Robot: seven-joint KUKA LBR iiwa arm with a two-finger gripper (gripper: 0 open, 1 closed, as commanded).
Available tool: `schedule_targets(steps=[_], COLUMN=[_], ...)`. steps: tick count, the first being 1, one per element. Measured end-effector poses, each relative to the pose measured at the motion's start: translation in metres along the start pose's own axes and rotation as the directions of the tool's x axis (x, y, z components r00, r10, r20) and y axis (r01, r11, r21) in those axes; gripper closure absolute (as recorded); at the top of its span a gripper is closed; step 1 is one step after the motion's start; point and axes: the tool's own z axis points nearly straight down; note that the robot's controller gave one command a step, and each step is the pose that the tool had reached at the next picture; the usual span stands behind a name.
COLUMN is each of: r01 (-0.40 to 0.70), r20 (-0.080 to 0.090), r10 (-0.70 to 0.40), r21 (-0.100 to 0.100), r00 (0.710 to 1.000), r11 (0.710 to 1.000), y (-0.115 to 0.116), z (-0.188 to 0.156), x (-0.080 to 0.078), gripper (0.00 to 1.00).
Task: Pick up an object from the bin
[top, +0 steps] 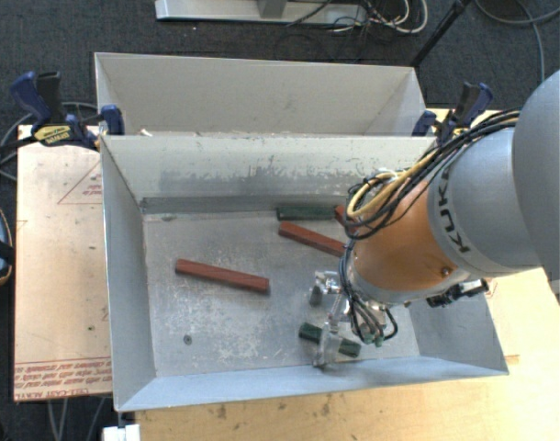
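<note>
Gripper (333,340) sits low by the grey metal bin's (124,274) near wall, presumably to grasp off the floor, claw state impossible to tell, the nearest short dark green flat bar (309,238) lying right at the claw.

the silver-grey arm (509,191) bears black kuka lettering (445,223). an orange cover (399,260) and looped black and yellow cables (390,189) wrap its wrist. the gripper (333,340) is metal.

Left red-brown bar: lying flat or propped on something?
Lying flat: the red-brown bar rests full length on the bin floor, touching nothing else.
</note>
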Motion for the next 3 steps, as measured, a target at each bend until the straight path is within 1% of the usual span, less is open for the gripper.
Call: schedule_targets(steps=[1,2,3], r01=[-0.001,-0.012,-0.012], r20=[-0.003,0.007,-0.002], r10=[0.001,0.012,0.012], r21=[0.003,0.001,0.003], r00=[1.0,1.0,1.0], r11=[1.0,1.0,1.0], y=[-0.002,0.006,0.006], z=[-0.001,-0.175,-0.171], x=[0.0,-0.008,-0.007], gripper=[1.0,1.0,0.0])
